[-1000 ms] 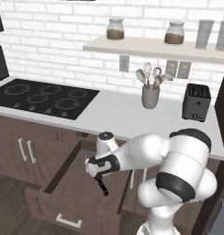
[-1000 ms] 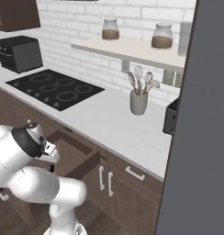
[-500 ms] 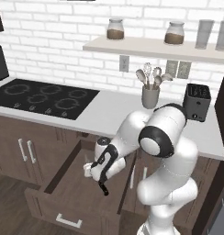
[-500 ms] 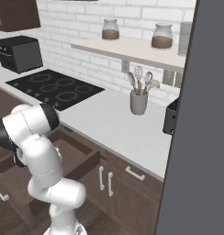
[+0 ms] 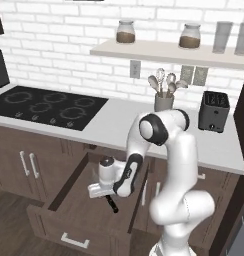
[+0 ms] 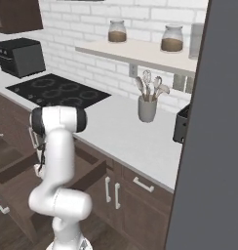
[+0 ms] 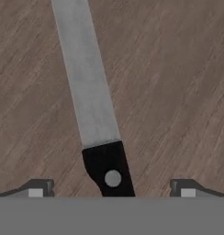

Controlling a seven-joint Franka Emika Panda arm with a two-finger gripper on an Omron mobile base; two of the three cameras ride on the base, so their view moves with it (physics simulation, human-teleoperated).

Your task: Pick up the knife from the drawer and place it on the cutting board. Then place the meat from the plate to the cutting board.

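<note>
The dark brown drawer point(image 5: 69, 227) stands pulled open under the counter, also seen at the drawer point(image 6: 13, 168) from the other side. My gripper point(image 5: 105, 191) reaches down into it, just above the knife point(image 5: 112, 204). Seen from the hand, the knife point(image 7: 88, 101) lies flat on the drawer's wooden bottom, its silver blade running away from me. Its black handle sits between my open gripper point(image 7: 111, 187), and the fingertips point(image 7: 38, 187) stand well apart on either side without touching it. The cutting board, the plate and the meat are out of view.
A black cooktop point(image 5: 44, 105) lies on the grey counter point(image 5: 124, 127) to the left. A utensil cup point(image 5: 164, 100) and a black toaster point(image 5: 214, 111) stand at the back. A shelf point(image 5: 169, 50) carries jars. A microwave point(image 6: 21, 56) sits far left.
The arm's upper links have risen from a crouch to upright, while the hand stayed low in the drawer over the knife. The jaws remain open.
</note>
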